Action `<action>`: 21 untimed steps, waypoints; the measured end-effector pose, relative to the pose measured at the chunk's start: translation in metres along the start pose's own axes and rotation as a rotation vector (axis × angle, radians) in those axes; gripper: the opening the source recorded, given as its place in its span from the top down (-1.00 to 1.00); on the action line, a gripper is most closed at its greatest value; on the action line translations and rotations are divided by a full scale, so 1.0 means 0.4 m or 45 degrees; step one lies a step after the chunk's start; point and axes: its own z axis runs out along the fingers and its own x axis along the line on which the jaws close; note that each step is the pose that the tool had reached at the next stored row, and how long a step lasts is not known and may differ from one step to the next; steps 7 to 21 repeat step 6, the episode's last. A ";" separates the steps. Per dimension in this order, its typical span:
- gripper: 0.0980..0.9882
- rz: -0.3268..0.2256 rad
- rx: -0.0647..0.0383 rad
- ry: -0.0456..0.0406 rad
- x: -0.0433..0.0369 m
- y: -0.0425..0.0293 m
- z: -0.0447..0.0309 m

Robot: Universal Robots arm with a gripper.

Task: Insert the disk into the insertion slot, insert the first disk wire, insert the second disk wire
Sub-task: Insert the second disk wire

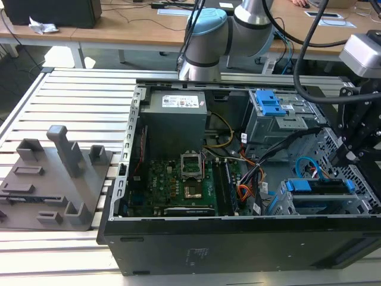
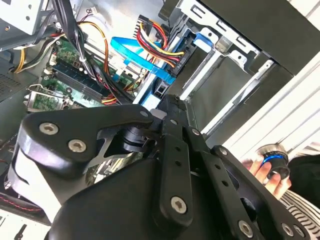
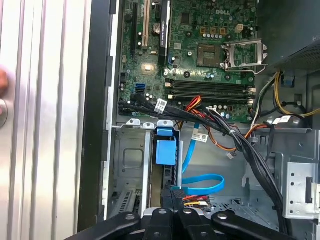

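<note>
Linkage bars of the gripper (image 3: 172, 192) crowd the near edge of the first wrist view, black and bolted, and its tips sit at the back end of the disk (image 3: 165, 152), close by a plug with red and yellow leads; the fingers are shut on nothing. The disk, in its blue plastic frame, already sits inside the insertion slot (image 3: 131, 155), the silver-grey cage at the case's lower corner. Just beside it the second disk wire (image 3: 202, 184) curves in a flat light-blue loop from near the disk's back end up toward the motherboard (image 3: 195, 65). A black cable bundle (image 3: 235, 135) and an orange cable run across above the cage. In the second wrist view a person's hand (image 2: 265, 172) rests outside the case, holding a small dark knob with a blue ring. In the exterior view the gripper (image 1: 351, 156) hangs over the cage at that view's right, with the disk (image 1: 315, 186) seated below it, and a grey fixture block (image 1: 59, 179) lies on the slatted table (image 1: 89, 107) well apart, at that view's left.
</note>
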 end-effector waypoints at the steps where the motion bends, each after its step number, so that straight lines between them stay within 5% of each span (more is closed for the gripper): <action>1: 0.98 0.000 0.000 0.000 0.000 0.000 0.000; 21: 0.98 0.000 0.000 0.000 0.000 0.000 -0.001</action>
